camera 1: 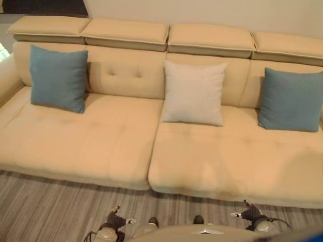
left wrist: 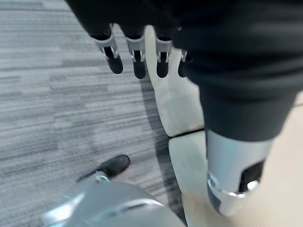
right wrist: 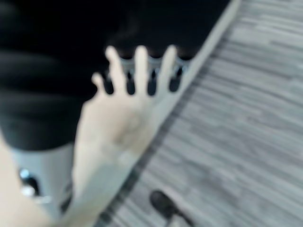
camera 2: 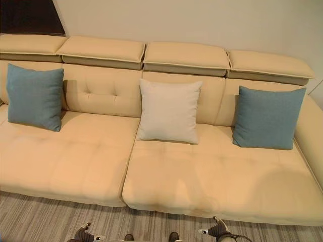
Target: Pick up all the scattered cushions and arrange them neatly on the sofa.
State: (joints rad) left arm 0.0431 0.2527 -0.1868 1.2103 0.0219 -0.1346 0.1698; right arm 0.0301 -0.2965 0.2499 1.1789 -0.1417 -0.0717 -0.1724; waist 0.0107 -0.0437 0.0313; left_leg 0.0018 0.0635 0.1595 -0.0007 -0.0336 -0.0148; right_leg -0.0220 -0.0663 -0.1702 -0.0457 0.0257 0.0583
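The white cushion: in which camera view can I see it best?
The right eye view: the white cushion stands whole and near the picture's centre, upright against the sofa backrest between two blue cushions. The left eye view shows it whole too, a little right of centre. The wrist views look at floor and the sofa's edge instead.

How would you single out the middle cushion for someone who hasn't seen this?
Start at the long beige sofa. Three cushions stand along its backrest, and the white cushion is between the two blue cushions, beside the seam of the two seats. It alone is pale.

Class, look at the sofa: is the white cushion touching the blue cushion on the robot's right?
Apart. The right eye view shows bare sofa backrest between the white cushion and right blue cushion.
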